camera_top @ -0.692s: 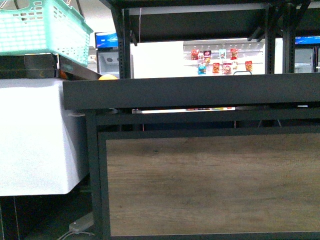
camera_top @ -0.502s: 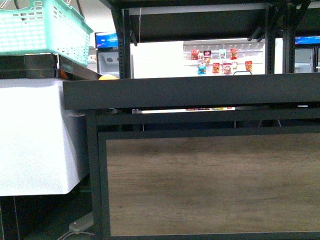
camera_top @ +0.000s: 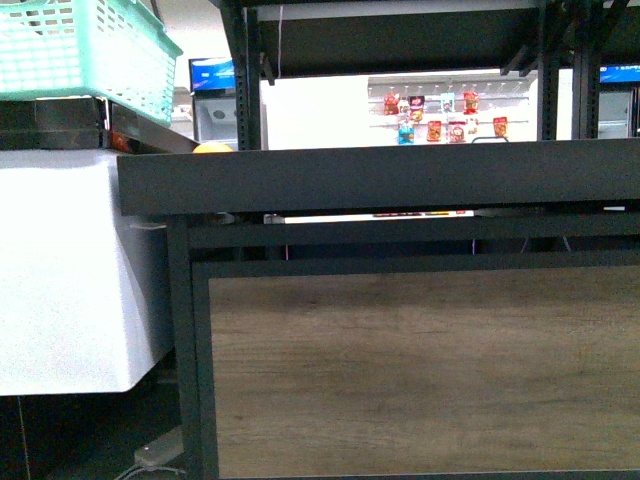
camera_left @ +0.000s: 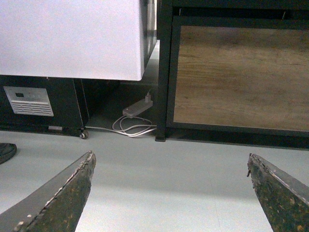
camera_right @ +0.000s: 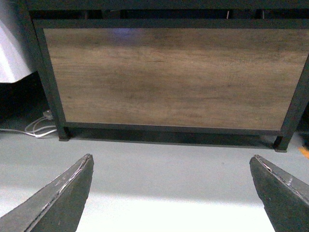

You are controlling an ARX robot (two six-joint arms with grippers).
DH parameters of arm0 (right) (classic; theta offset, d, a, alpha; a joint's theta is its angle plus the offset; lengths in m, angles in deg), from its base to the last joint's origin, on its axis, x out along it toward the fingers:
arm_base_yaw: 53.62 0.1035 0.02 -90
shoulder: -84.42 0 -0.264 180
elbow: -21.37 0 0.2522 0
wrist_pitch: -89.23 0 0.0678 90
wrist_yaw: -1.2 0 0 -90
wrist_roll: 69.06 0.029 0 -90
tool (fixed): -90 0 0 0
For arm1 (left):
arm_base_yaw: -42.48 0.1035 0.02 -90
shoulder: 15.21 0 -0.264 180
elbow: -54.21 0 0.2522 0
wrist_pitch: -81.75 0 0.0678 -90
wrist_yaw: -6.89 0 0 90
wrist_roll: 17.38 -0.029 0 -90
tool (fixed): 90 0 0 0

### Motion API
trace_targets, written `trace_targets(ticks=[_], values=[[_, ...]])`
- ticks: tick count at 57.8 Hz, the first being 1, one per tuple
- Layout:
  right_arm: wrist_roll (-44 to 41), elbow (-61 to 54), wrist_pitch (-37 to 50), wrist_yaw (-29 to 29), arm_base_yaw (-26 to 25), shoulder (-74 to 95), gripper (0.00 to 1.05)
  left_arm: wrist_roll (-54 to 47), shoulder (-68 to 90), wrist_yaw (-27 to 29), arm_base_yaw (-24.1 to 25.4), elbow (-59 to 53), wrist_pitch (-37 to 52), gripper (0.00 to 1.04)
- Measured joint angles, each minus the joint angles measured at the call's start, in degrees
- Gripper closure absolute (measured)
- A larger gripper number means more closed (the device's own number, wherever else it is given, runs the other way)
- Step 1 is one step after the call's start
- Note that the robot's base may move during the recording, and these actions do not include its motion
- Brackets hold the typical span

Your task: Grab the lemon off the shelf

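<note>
Step in hand: the approach. I sit low in front of the black metal tiered shelf (camera_top: 400, 178) and have not yet reached for anything

My left gripper (camera_left: 169, 157): fingers spread wide with nothing between them, hanging over the grey floor near the shelf's corner post and a white power strip with its coiled cable (camera_left: 137, 107)

My right gripper (camera_right: 171, 158): spread just as wide and empty, facing the wood-look lower panel (camera_right: 169, 72) from above the floor

Lemon: not clearly in sight, since the tray's raised front rim blocks the front view. Only a small yellow-orange sliver of fruit (camera_top: 213, 147) peeks over the rim at its left end, and I cannot tell whether that is the lemon or another fruit

Surroundings: a mint-green plastic basket (camera_top: 90, 50) stands high on the left, above a white cabinet (camera_top: 60, 270) beside the shelf

Next move calls for: height first. An arm has to rise above the rim so a wrist camera can look down into the tray, tell the bright oval fruit from its rounder neighbours, then come in over the rim with the fingers open

Caution: I judge the rim the likeliest thing to catch a finger on the way in
</note>
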Motion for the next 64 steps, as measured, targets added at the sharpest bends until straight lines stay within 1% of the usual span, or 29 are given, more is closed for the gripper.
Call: trace_targets(ticks=[64], values=[[0.00,0.00,0.00,0.04,0.00,0.00,0.07,0.00,0.02,-0.02,0.00,0.00,0.00,0.08]])
